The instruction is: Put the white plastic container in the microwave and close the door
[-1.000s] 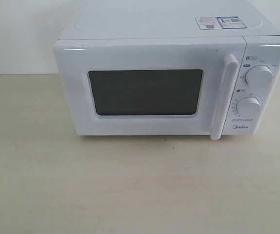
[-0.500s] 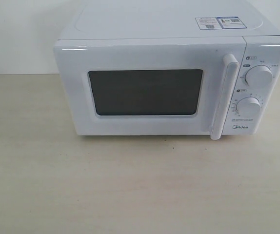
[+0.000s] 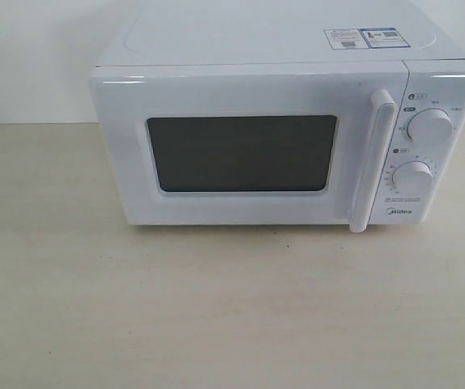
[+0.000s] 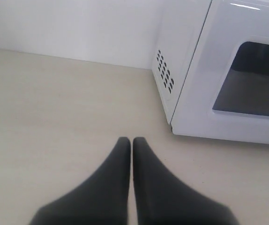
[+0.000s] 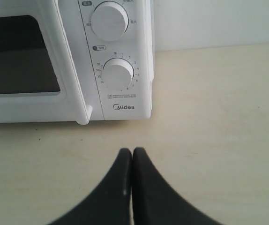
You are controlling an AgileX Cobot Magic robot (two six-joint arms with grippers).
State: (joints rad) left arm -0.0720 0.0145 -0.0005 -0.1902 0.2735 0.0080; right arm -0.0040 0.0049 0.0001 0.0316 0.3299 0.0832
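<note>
The white Midea microwave [image 3: 281, 49] stands on the pale wooden table, its door [image 3: 241, 207] flat against the body, dark window [image 3: 242, 152] facing me and the vertical bar handle [image 3: 374, 162] beside two round dials [image 3: 429, 126]. The white plastic container shows in no view. Neither gripper appears in the exterior view. My left gripper [image 4: 131, 142] is shut and empty over the table, off the microwave's vented side [image 4: 165, 70]. My right gripper [image 5: 132, 152] is shut and empty in front of the lower dial [image 5: 118, 74] and the handle's foot [image 5: 82, 117].
The pale wooden table [image 3: 216, 308] stretches in front of the microwave and to both sides. A white wall [image 3: 30, 57] runs behind it. Stickers [image 3: 362, 37] lie on the microwave's top.
</note>
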